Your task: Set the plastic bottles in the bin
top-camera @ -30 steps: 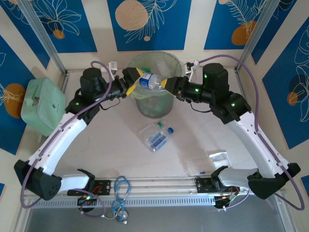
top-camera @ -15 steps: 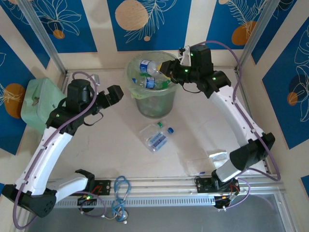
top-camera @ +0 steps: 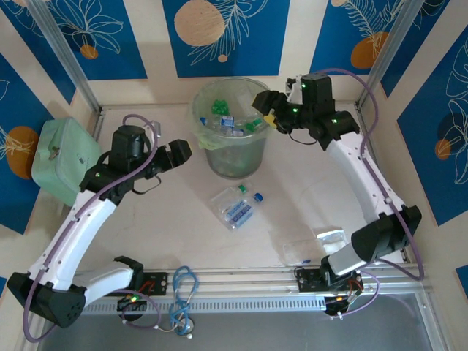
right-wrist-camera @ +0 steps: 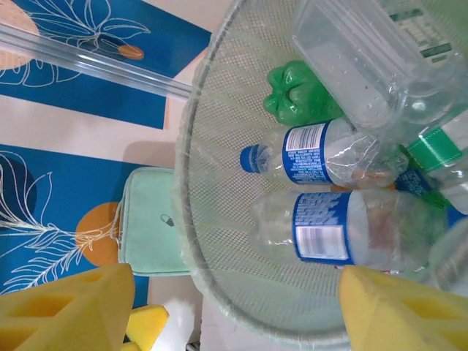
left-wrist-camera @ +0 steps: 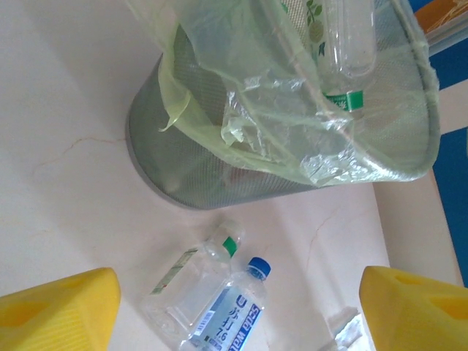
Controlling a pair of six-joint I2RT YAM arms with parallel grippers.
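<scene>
The right end effector [top-camera: 263,110] hovers at the right rim of the bin [top-camera: 235,159], fingers spread and empty. Several plastic bottles [top-camera: 228,123] lie inside. The left end effector [top-camera: 181,150], also spread and empty, hangs left of the bin. Two more bottles [top-camera: 240,207] lie on the table [top-camera: 168,219], possibly inside a clear bag.

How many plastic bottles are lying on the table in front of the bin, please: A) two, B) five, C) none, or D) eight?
A: a blue-capped bottle and a clear green-banded bottle lie side by side on the table in front of the bin.
</scene>
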